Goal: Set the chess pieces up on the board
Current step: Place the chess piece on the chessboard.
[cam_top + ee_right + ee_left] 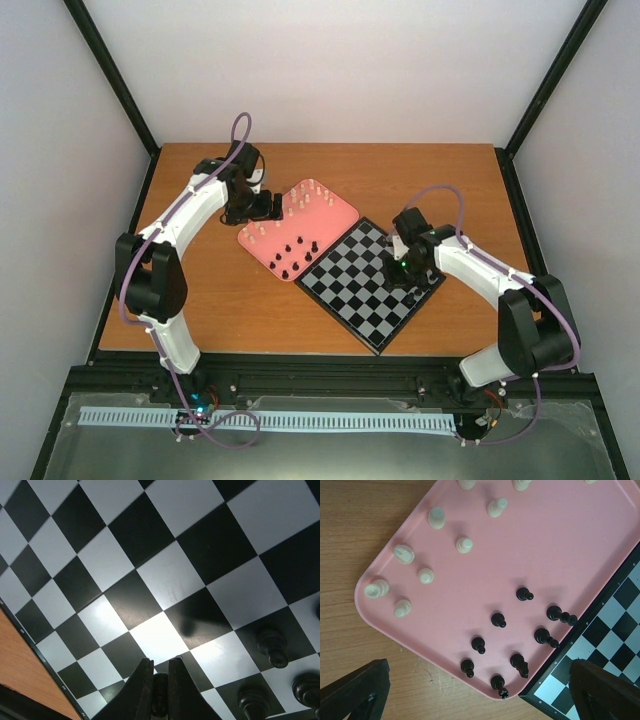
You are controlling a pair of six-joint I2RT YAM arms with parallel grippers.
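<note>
The right claw (161,669) is nearly closed on a black piece (160,692), pinched between its fingers low over the board (165,587), near the board's edge. Other black pieces (271,644) stand on squares just beside it. The left claw (480,667) hangs wide open and empty above the pink tray (560,545) on the desk (350,525). On that tray stand black chess pieces (497,619) and cream chess pieces (464,545).

Two arms, white links, black joints; left arm (178,215), right arm (478,262), purple cables (236,124), black fingers (139,690)
</note>
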